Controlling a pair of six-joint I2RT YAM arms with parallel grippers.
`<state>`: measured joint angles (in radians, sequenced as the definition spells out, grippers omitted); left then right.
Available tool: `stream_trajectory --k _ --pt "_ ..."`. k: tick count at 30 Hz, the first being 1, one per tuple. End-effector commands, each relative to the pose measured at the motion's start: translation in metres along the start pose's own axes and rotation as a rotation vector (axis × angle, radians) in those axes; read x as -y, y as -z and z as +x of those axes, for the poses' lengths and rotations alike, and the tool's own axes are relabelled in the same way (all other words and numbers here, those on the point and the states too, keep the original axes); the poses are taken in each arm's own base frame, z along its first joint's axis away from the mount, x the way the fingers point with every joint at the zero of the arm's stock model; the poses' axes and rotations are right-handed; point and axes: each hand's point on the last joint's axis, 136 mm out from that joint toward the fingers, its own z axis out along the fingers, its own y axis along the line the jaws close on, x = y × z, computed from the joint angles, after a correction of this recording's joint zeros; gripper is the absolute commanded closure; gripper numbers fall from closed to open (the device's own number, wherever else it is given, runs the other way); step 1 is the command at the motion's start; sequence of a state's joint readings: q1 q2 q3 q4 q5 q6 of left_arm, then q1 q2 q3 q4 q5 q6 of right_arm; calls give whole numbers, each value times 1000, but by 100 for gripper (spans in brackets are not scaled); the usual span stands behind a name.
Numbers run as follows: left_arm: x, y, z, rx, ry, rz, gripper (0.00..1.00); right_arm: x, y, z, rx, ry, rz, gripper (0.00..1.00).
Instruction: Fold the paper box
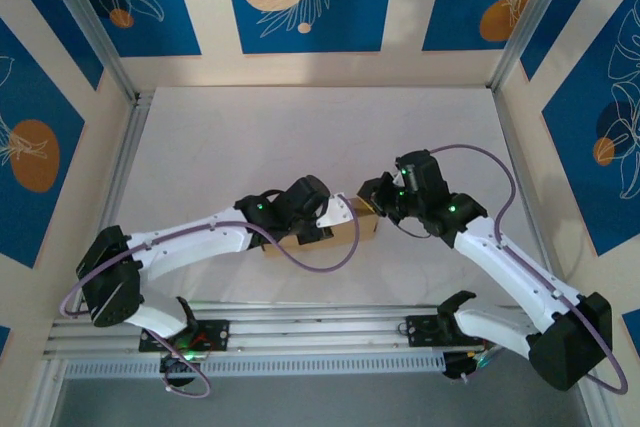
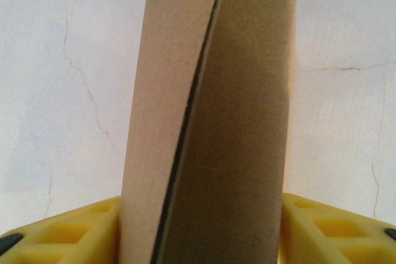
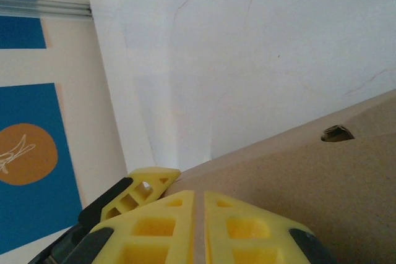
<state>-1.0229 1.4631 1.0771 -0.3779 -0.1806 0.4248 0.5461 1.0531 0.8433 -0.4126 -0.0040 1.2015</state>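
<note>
Watching remotely, I see the left gripper (image 1: 333,215) near the middle of the table (image 1: 300,127). Its yellow fingers (image 2: 68,232) stand on either side of the paper box (image 1: 358,231), opening around two upright brown panels that overlap with a dark seam between them. The box lies just beyond the front rail (image 1: 320,322), between my two wrists. Further right, the right gripper (image 1: 380,197) meets the box's right end, its jaws pressed together against a cardboard face that has a small slot (image 3: 337,133). A pale sliver shows between them, possibly a flap edge, though I cannot tell from this angle.
</note>
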Motion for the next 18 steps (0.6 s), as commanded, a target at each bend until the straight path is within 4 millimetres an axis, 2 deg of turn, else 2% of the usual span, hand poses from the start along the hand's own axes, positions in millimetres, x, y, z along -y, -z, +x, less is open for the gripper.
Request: stream_trajectory --k 1,6,8,13,18 --pt "22 -6 -25 109 5 91 35 65 -16 34 -110 -39 256 87" --pt "6 3 -24 90 1 20 28 85 -19 40 -116 -40 314 87" --pt "8 6 -26 80 3 48 26 90 -21 41 -121 -35 338 87" --pt "13 13 -32 48 34 120 22 91 -22 39 -115 -21 364 87" --pt "3 29 -42 105 82 123 20 90 -23 37 -116 -12 381 87"
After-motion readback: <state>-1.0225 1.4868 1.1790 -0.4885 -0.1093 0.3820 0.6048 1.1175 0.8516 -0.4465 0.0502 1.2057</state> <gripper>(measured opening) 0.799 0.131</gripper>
